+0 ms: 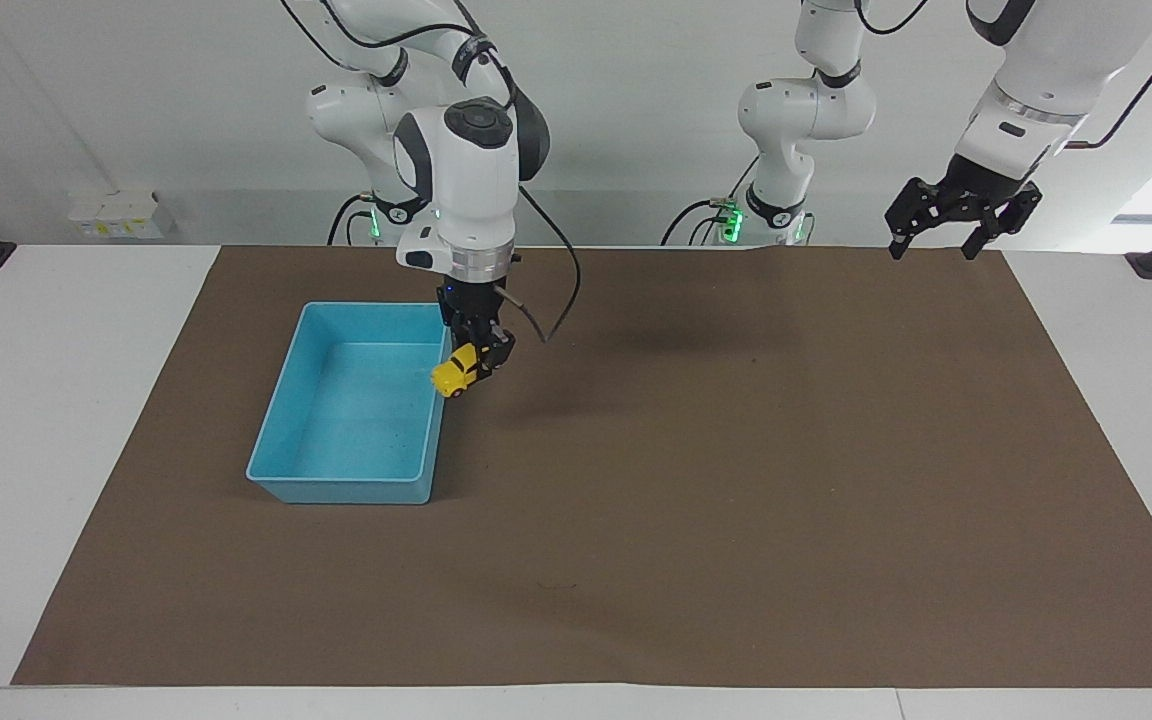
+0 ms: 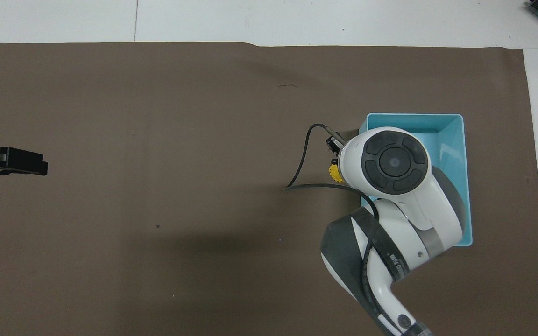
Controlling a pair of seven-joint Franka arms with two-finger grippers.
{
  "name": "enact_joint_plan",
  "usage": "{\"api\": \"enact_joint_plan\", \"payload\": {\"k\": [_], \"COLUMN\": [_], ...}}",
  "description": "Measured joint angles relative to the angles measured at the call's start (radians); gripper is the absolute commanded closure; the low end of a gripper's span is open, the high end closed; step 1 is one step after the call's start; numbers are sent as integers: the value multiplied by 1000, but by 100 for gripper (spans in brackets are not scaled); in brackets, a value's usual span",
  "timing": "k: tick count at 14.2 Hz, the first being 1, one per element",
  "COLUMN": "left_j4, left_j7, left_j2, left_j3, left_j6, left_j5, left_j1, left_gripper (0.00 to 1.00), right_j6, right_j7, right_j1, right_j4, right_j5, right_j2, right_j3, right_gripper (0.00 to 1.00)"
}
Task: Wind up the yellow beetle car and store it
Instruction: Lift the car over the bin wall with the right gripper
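Facing view. The right tool (image 1: 477, 352) is clamped on the yellow beetle car (image 1: 457, 373), which hangs in the air, nose tilted down, over the rim of the blue bin (image 1: 288, 389) on the wall that faces the left arm's end of the surface. The bin stands on the brown mat (image 1: 736, 480) and holds nothing that can be seen. The left tool (image 1: 939, 243) waits raised, well apart from the bin, at the mat's corner; its 2 fingers stand apart, holding nothing.

Overhead view. The right arm's wrist covers most of the blue bin (image 2: 456, 122); only a small yellow part of the car (image 2: 333, 171) shows at the wrist's edge, just beside the same bin wall. The left tool (image 2: 21, 161) shows as a dark bar at the frame's edge, well apart from the bin.

Handling, as a judgement. The car appears light and rigid, with a smooth rounded shell that may slip; the flat flanks between the wheels give the surest hold. Only a short carry and release into the bin seem to remain.
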Motion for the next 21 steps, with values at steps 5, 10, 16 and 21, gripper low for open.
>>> {"api": "enact_joint_plan", "payload": {"k": [5,10,16,21], "left_j4": [0,0,0,0], "left_j7": [-1,-1,-1,-1], "left_j2": [0,0,0,0], "left_j3": [8,24,24,24], "left_j6": [0,0,-1,-1], "left_j5": [0,0,0,0], "left_j1": [0,2,2,2], "left_gripper": [0,0,0,0], "right_j6": [-32,-8,221,309], "right_j7": [-366,-707,-1114,-1159], "right_j1": [-80,-237,-378,-347], "right_j4": [-36,-94,-292,-388], "right_j5": [14,126,192,192], "right_j2": [-20,-33,-104,-144], "right_j3": [-2,-5,-7,-1], "right_gripper": [100,100,100,100]}}
